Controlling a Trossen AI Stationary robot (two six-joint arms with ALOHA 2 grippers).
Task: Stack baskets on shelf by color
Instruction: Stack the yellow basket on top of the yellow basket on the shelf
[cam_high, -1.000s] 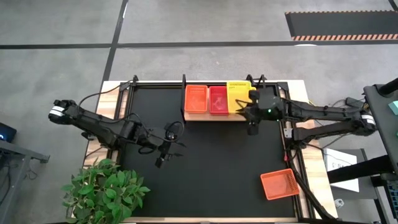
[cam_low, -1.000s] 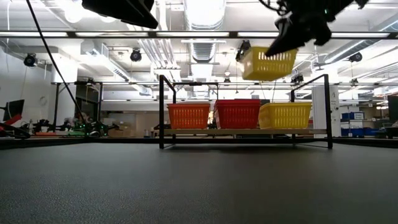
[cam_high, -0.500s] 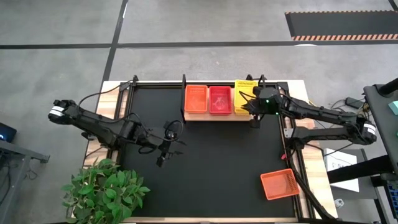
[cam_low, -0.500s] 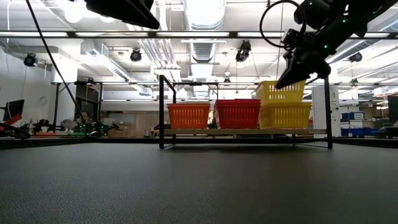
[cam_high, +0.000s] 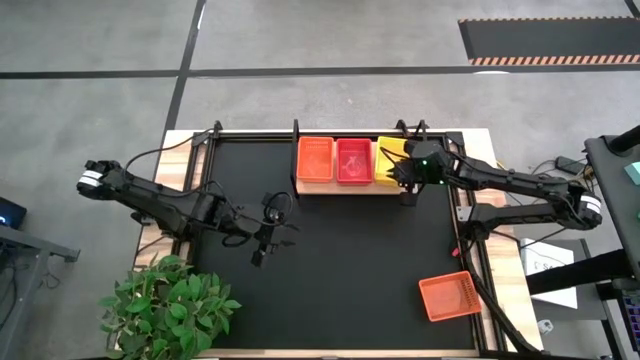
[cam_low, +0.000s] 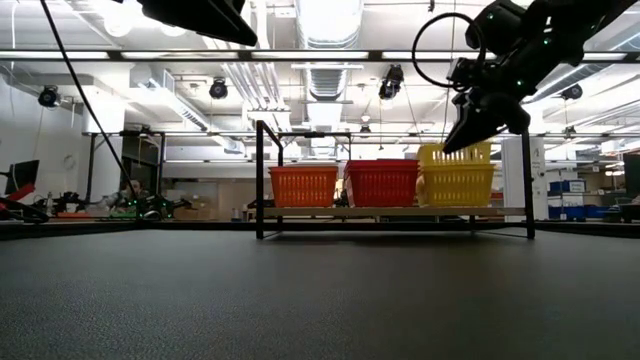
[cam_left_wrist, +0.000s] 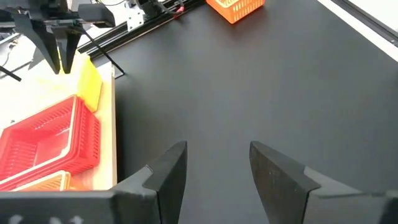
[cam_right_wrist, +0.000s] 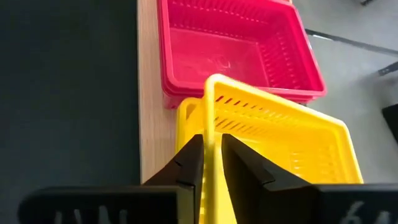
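A: On the black mat (cam_high: 330, 260), nearest the front edge, a lone orange basket (cam_high: 449, 297) lay well apart from both arms.

B: And the left gripper (cam_high: 262, 245)?

A: It hung over mid-mat, fingers spread, holding nothing.

B: Farther back?

A: At the shelf (cam_high: 300, 187), the right gripper (cam_high: 398, 176) pinched the near wall of the yellow basket (cam_high: 386, 160). A second earlier that basket hung tilted above the yellow stack; now it sat nested on it, beside the red baskets (cam_high: 352, 159).
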